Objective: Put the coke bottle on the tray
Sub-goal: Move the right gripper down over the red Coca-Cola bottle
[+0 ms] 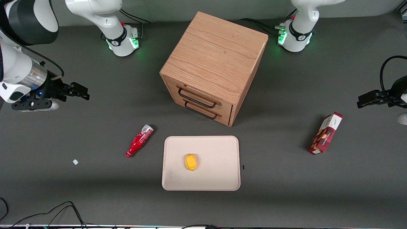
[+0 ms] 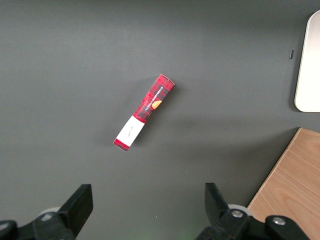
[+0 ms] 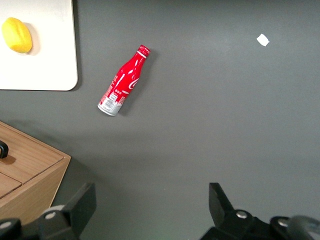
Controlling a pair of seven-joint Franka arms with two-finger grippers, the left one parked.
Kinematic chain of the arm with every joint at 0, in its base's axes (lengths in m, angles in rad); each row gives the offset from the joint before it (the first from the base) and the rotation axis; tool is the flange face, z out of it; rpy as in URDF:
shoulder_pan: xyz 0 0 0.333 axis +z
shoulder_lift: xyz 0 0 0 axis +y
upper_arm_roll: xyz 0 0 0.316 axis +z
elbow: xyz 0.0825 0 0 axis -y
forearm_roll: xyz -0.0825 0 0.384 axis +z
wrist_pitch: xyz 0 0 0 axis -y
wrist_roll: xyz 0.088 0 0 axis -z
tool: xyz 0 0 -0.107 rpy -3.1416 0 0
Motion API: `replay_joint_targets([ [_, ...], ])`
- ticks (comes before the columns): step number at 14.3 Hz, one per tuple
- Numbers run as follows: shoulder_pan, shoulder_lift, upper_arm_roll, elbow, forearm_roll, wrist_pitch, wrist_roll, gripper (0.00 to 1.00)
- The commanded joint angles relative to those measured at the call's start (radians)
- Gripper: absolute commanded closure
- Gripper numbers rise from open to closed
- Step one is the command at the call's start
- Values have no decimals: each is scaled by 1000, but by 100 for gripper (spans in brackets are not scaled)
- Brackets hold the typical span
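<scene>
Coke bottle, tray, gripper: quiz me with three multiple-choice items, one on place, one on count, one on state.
1. Where is the coke bottle?
A. on the tray
B. on the table beside the tray
C. on the cabinet

2. How many things lie on the tray?
A. none
B. one
C. three

3. What is the gripper doing?
A. open, holding nothing
B. shut on the bottle
C. pressing the lemon

Answers:
1 B, it lies on its side off the tray's rim.
2 B, only the yellow lemon.
3 A, its fingers are spread, above bare table.
</scene>
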Motion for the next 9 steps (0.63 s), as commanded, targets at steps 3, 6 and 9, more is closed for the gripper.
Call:
replay_joint_targets([
  [3, -16, 4, 12, 17, 12, 2, 15, 0],
  [6, -21, 7, 10, 20, 12, 2, 15, 0],
  [9, -22, 32, 7, 44, 14, -10, 79, 0],
])
